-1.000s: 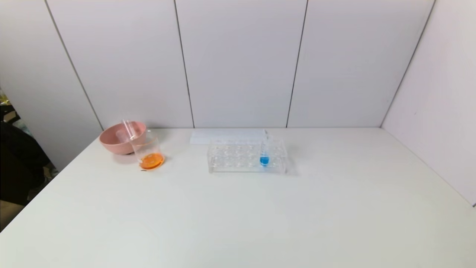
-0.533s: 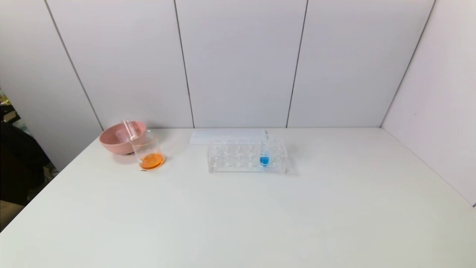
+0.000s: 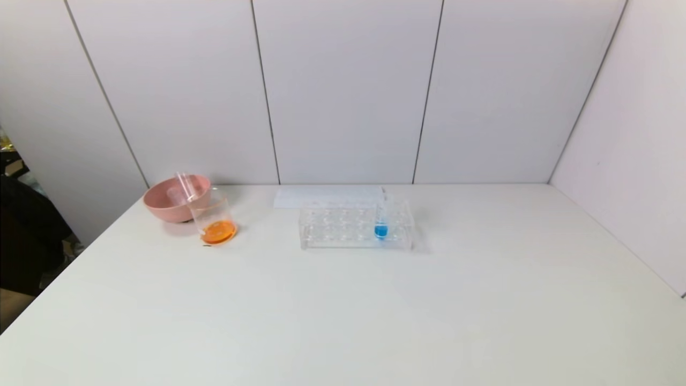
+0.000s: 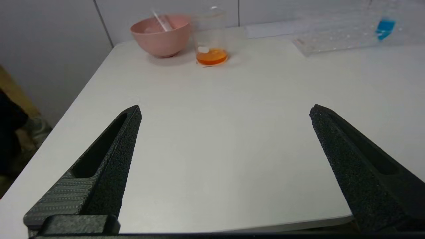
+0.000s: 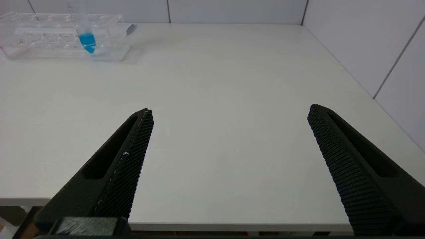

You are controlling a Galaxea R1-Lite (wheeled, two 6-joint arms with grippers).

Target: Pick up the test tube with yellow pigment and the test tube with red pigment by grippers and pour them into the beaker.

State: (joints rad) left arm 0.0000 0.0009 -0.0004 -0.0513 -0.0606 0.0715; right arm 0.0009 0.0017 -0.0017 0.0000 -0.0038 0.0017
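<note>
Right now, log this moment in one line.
left tool open, lowering | right tool open, idle | beaker holds orange liquid | blue tube racked

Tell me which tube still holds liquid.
The blue-liquid tube, upright in the clear rack. The other tube looks empty, leaning in the pink bowl behind the beaker.

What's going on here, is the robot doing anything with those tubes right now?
Nothing is being handled. The left gripper and right gripper hang open and empty near the table's front edge. The beaker beside the pink bowl holds orange liquid, and clear tubes lean in the bowl. The rack holds only the blue tube.
</note>
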